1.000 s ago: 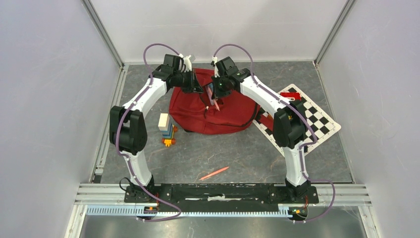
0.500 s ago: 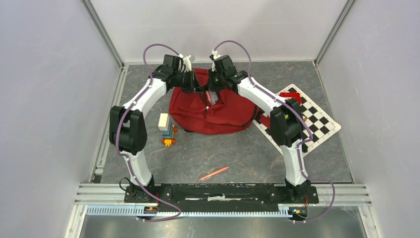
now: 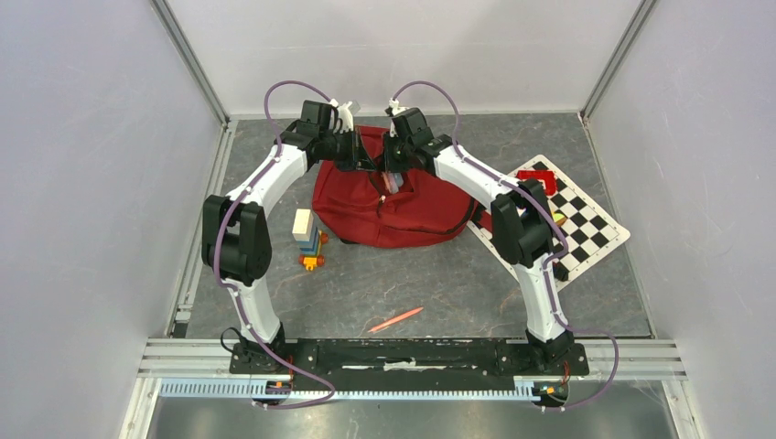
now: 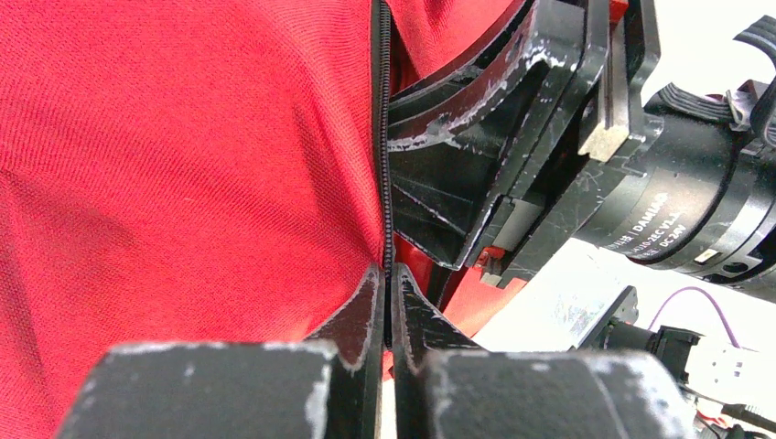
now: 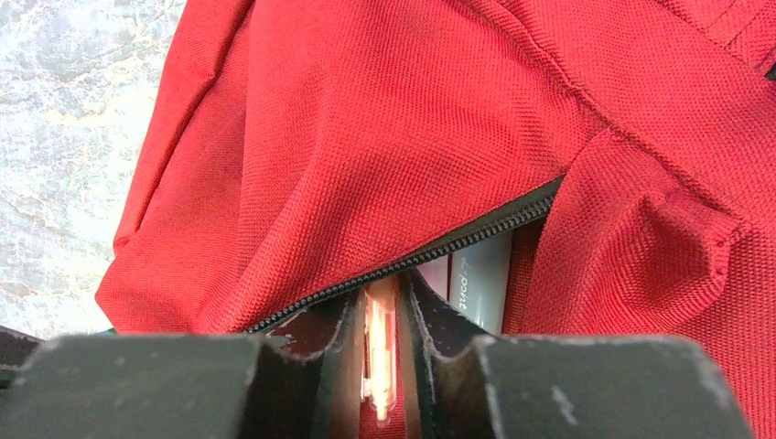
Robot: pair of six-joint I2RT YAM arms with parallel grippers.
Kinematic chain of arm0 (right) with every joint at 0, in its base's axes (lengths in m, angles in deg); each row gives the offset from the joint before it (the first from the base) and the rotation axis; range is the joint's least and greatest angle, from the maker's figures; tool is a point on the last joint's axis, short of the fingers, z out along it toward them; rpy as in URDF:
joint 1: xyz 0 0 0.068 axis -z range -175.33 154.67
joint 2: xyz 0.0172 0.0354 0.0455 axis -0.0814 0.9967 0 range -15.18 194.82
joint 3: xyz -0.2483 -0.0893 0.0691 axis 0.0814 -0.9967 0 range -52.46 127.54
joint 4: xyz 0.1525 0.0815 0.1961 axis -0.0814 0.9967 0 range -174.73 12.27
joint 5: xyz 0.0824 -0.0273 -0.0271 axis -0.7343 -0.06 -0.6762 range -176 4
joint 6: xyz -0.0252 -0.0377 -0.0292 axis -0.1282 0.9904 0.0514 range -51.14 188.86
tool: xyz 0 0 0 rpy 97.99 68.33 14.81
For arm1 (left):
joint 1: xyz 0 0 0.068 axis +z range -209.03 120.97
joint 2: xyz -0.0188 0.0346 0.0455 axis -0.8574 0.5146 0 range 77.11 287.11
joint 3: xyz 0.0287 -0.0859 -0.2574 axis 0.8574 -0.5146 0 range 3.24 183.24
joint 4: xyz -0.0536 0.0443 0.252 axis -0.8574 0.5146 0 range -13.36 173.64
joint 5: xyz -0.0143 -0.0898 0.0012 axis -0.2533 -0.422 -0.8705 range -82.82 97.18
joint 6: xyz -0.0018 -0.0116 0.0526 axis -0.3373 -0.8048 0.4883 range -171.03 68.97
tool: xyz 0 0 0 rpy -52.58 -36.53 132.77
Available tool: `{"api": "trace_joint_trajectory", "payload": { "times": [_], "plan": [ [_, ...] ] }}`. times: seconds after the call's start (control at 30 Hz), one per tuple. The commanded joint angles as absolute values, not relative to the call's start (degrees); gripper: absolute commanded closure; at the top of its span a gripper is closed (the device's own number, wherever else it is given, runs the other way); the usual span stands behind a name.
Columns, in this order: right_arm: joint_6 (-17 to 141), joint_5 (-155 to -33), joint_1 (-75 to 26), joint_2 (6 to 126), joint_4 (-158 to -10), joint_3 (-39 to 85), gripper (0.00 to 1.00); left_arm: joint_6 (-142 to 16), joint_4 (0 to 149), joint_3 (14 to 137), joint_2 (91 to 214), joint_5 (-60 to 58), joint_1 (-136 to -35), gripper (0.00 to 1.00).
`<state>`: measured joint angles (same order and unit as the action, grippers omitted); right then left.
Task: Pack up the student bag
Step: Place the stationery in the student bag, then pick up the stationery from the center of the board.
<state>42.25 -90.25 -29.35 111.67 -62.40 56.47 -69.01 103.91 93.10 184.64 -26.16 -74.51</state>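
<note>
The dark red student bag (image 3: 403, 215) lies at the back middle of the table. My left gripper (image 3: 371, 164) is shut on the zip edge of the bag's opening (image 4: 385, 183) and holds it up; its tips (image 4: 387, 294) meet on the zip. My right gripper (image 3: 392, 177) is opening around a pinkish-red pen (image 5: 380, 343), with its tips (image 5: 382, 291) at the open zip slot of the bag (image 5: 366, 137). The pen's far end is hidden in the opening. A grey printed box (image 5: 480, 279) shows inside the bag. The right gripper's black body (image 4: 512, 155) fills the upper right of the left wrist view.
A second red pen (image 3: 395, 319) lies on the table in front of the bag. A stack of toy blocks (image 3: 308, 240) stands left of the bag. A checkerboard (image 3: 586, 219) with a small red box (image 3: 536, 176) lies at the right. Walls close in on three sides.
My right gripper has moved a little left and back with the pen, at the bag's opening beside the left gripper. The left gripper has kept still.
</note>
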Motion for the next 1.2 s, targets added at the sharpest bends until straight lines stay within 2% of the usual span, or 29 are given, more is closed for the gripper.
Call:
{"api": "trace_joint_trajectory", "payload": {
  "times": [0.0,0.13,0.4,0.53,0.7,0.9,1.17],
  "plan": [
    [44.1,-88.88,-29.52,111.61,-64.4,58.37,0.75,-69.82,103.27,93.5,182.06,-28.77,-74.41,0.94],
    [45.8,-88.17,-29.52,110.72,-64.5,57.82,0.69,-69.84,103.27,93.6,182.22,-28.77,-74.41,0.94],
    [52.91,-88.4,-29.78,103.2,-68.11,53.46,0.71,-70.93,102.92,94.12,182.23,-28.34,-74.41,0.94],
    [58.41,-90.3,-30.32,92.95,-74.19,42.43,0.68,-71.6,102.68,94.54,182.5,-27.39,-74.4,0.94],
    [67.24,-99.17,-31.6,79.68,-80.01,26.77,0.66,-72.59,102.4,94.65,182.24,-26.39,-74.32,0.94],
    [77.07,-100.85,-39.49,67.02,-79.46,9.5,0.63,-73.88,102.79,93.92,181.69,-24.95,-74.32,0.94],
    [76.77,-99.79,-49.62,60.51,-78.88,-4.23,0.58,-73.64,104.42,91.4,179.48,-24.16,-74.23,0.94]
  ]
}}
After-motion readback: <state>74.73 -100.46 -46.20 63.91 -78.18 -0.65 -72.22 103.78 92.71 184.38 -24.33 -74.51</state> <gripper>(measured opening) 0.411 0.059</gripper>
